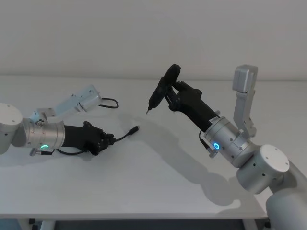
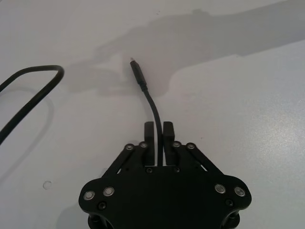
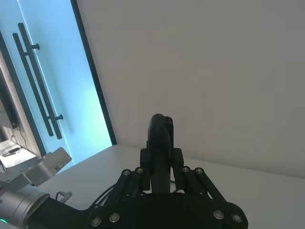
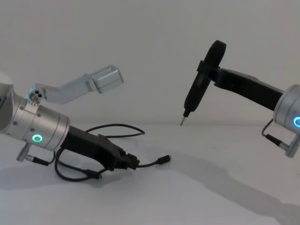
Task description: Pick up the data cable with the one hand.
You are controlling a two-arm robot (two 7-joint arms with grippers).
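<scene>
Black cable point(image 2: 151, 102) runs straight into my left gripper point(image 2: 158, 131), which sits low over the table point(image 1: 158, 191) on the left side of the work. Its jaws are drawn in narrow. The cable passes between the two fingertips, pinched there as far as I can judge.

Just ahead of the jaws the short free end leads out to the plug point(image 2: 137, 71), which looks to lie on the table. Off to one side of the jaws and behind them, the rest of the cable trails away in a loose loop point(image 2: 33, 90), arching up off the table. So I read the step as grasp made, lift not yet done.

The next move calls for raising the left wrist straight up, slowly, with the jaws tight, since the cable is thin and could slide through the pinch. The grip is close to the plug end, so I expect most of the length to hang and drag behind the jaws as it comes off the table.

Over on the right, my right gripper point(image 1: 171, 93) is held high, well apart from the cable. Its jaws are closed around a slim black tool point(image 1: 154, 99) whose metal tip points down ahead of them. It has no part in the lift, and I would leave it parked there
</scene>
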